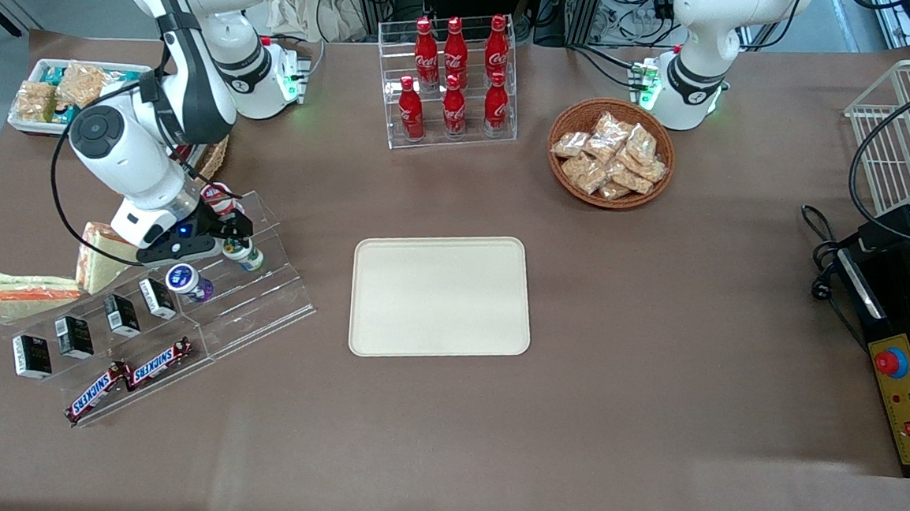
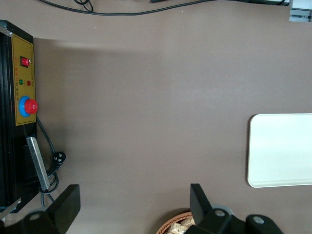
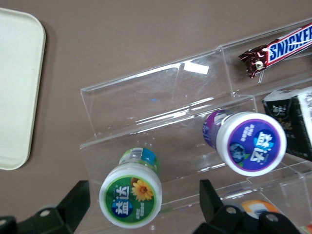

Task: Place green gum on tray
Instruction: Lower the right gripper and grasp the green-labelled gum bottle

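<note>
The tray [image 1: 441, 296] lay flat and bare on the brown table [image 1: 652, 394], well apart from the clear tiered stand [image 1: 263, 295] at my end. A clear rack [image 1: 448, 81] farther from the front camera held six red Coca-Cola bottles [image 1: 455, 74] upright, and beside it a wicker basket [image 1: 566, 127] was heaped with snack packets [image 1: 615, 156]. A white tub [image 1: 28, 125] held more packets. On the tiered stand, two Snickers bars [image 1: 131, 378] filled the lowest step, small black boxes [image 1: 121, 315] the next, and the purple bottle with a blue lid [image 3: 251, 143] lay just beside the green gum [image 3: 131, 193]. My gripper [image 3: 141, 212] hung spread over the green gum, fingers [image 3: 73, 204] either side, not touching it.
</note>
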Controlling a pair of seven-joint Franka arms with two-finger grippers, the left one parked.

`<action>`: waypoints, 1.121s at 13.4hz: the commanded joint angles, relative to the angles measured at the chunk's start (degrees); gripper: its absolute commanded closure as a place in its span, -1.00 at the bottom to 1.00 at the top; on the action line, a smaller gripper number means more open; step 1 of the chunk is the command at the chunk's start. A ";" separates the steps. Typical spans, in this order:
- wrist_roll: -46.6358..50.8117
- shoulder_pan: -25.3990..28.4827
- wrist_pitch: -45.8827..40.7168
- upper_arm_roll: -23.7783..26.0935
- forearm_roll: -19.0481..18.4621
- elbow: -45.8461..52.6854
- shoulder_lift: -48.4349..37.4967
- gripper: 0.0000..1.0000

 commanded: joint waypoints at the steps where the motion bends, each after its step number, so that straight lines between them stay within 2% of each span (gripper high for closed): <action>1: -0.06 0.41 4.19 0.47 -0.71 -2.49 0.35 -0.99; 7: 0.12 0.41 8.50 1.36 -0.71 -6.10 0.71 -0.98; 8: 0.21 0.41 8.42 1.36 -0.71 -6.27 0.62 -0.79; 9: 0.38 0.41 7.98 1.36 -0.71 -6.28 0.62 -0.20; 11: 0.39 0.41 7.63 1.36 -0.71 -6.10 0.62 0.40; 15: 0.30 0.14 7.01 1.27 -0.71 -4.70 0.35 0.48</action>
